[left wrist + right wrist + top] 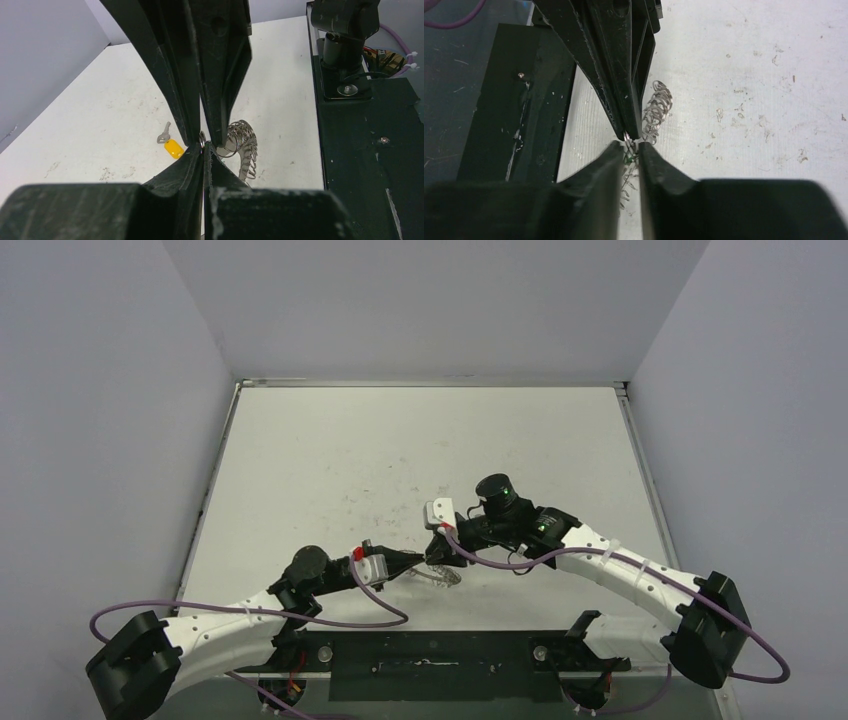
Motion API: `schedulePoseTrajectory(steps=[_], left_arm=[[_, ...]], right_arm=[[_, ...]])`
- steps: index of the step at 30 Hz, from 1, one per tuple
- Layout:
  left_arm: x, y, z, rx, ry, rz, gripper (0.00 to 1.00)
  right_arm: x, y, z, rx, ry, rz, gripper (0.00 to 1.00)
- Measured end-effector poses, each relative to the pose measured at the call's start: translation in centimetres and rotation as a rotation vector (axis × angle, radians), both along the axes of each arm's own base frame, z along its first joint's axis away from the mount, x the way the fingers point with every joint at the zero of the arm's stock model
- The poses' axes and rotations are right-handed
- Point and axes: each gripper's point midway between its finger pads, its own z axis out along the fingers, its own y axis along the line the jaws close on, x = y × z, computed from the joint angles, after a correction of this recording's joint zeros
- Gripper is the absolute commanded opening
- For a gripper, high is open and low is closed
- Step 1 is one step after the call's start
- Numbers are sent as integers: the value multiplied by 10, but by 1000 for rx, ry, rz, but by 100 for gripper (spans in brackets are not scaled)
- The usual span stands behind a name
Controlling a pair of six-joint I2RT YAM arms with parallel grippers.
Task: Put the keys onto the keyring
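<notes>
1. The keyring is held up in the air over the front part of the desk, between the two arms and just ahead of the black mounting plate.
2. It looks like a crowded fan of thin silver wire loops, bright and tangled. It hangs tilted up on its edge rather than lying flat. Its flat middle part is hard to make out from here.
3. The left end effector has its two black fingers pressed tight together. They pinch one small wire loop at the rim of the keyring.
4. The right end effector comes in from the opposite side, and its tips almost meet the left one's tips. Its fingers stand only a narrow slit apart.
5. In that slit there is a speck of green, which I take for the head of the green key. I cannot tell whether the fingers are actually gripping it or only bracketing it.
6. The yellow key lies flat on the bare desk just beside the left fingertips, apart from the keyring. Its head is a small rounded yellow-orange tab, and its short silver blade points away from the ring.
7. The desk is white and scuffed with small dark marks.
</notes>
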Motion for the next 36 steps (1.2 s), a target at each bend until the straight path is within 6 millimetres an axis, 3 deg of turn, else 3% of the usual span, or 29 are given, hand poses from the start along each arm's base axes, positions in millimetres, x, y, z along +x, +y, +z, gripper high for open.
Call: schedulePoseTrajectory(steps=[3, 11, 14, 18, 25, 36], left_arm=[[-1, 0, 0, 0, 0, -3, 0], [0, 0, 0, 0, 3, 1, 0], [0, 1, 0, 3, 3, 6, 18], [2, 6, 9, -12, -24, 30, 27], [7, 11, 15, 39, -32, 68, 31], [13, 13, -4, 202, -4, 76, 34]], right_arm=[[1, 1, -3, -5, -4, 6, 0], [1, 0, -5, -7, 3, 9, 0], [1, 0, -5, -14, 10, 5, 0], [7, -7, -4, -90, 28, -47, 0], [15, 1, 0, -262, 82, -107, 0], [1, -3, -7, -468, 126, -119, 0]])
